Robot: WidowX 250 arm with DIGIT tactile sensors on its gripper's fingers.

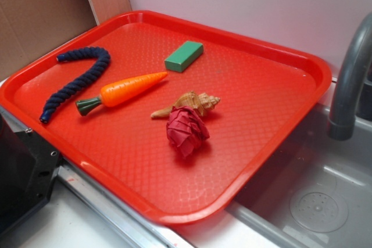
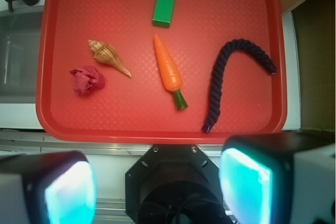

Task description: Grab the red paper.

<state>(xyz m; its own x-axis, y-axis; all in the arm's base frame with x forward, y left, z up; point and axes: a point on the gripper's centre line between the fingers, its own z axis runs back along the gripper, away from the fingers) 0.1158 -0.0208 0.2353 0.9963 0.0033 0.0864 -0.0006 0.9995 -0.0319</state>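
Beside a sink, we saw the red paper (image 2: 86, 80) lying ungrasped on the tray (image 2: 157, 121); our hand (image 2: 157, 184) hung well apart, spread wide, empty.

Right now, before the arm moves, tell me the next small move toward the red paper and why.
Probably shift the open gripper forward over the tray and toward the red paper, then lower. In the wrist view both fingers sit wide apart at the tray's near edge, holding nothing, while the paper lies at the frame's left, just beside the seashell, so approach from the clear side.
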